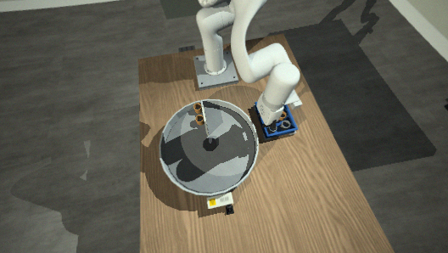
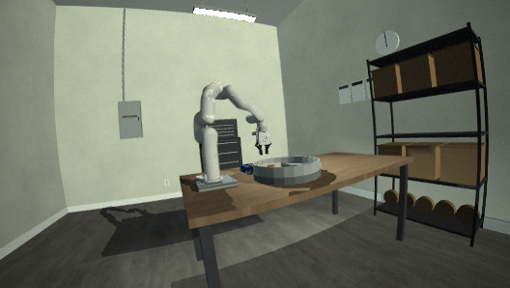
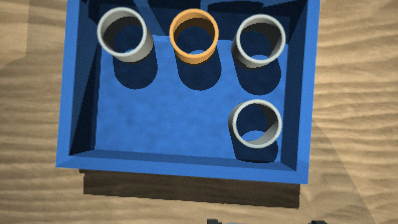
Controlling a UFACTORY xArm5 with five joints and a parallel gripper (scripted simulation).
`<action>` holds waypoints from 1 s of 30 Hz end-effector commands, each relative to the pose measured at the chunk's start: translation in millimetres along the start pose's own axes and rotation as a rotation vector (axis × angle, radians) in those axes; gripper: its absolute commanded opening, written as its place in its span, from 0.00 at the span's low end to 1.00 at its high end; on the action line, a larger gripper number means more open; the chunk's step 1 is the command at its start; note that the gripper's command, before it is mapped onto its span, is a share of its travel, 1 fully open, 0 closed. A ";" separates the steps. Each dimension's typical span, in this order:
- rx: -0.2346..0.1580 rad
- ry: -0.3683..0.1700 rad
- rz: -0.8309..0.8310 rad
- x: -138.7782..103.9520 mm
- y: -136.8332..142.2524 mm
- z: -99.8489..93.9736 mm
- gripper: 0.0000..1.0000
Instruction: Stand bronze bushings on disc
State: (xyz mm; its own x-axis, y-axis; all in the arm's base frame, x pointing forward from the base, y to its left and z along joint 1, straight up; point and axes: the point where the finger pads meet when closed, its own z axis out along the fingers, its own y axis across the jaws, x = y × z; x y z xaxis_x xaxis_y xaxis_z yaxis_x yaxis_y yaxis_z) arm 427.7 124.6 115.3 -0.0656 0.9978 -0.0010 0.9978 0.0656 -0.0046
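Observation:
The blue crate (image 3: 185, 167) (image 1: 277, 132) (image 2: 246, 167) stands right of the turntable. In the wrist view it holds one bronze bushing (image 3: 194, 57) (image 1: 282, 115) upright in the back row, with three steel bushings, one to its left (image 3: 131, 55), one to its right (image 3: 252, 62) and one in front (image 3: 250, 143). Two bronze bushings (image 1: 198, 107) (image 1: 199, 120) stand upright on the turntable's disc (image 1: 231, 159) (image 2: 287, 170), away from the dark hub (image 1: 210, 144). My gripper (image 2: 264, 149) (image 3: 262, 221) hangs above the crate, open and empty; only its fingertips show at the wrist view's lower edge.
A thin white bar (image 1: 205, 120) runs from the disc's rim towards the hub, next to the two bronze bushings. A yellow label (image 1: 220, 200) and a small black block (image 1: 229, 209) lie in front of the turntable. The arm's base plate (image 1: 215, 72) is at the table's back.

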 end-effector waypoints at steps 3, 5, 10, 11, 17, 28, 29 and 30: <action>-0.003 0.001 0.141 19.6 -2.3 -1.5 0.48; -0.003 0.001 0.193 27.2 -4.1 -1.5 0.48; -0.003 0.001 0.315 44.9 -9.0 -1.5 0.48; -0.003 0.001 0.338 48.3 -10.0 -1.5 0.48; -0.003 0.001 0.426 61.0 -14.0 -1.5 0.48; -0.003 0.002 0.627 89.5 -24.7 -1.5 0.48; -0.003 0.002 0.642 91.7 -25.6 -1.5 0.48; -0.003 0.002 0.657 93.7 -26.4 -1.5 0.48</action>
State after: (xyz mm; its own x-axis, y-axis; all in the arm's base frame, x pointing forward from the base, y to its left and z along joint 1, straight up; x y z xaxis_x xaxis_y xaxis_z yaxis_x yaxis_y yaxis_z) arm 397.4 208.6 115.3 0.5103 0.8600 -0.0042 0.8600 -0.5103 -0.0026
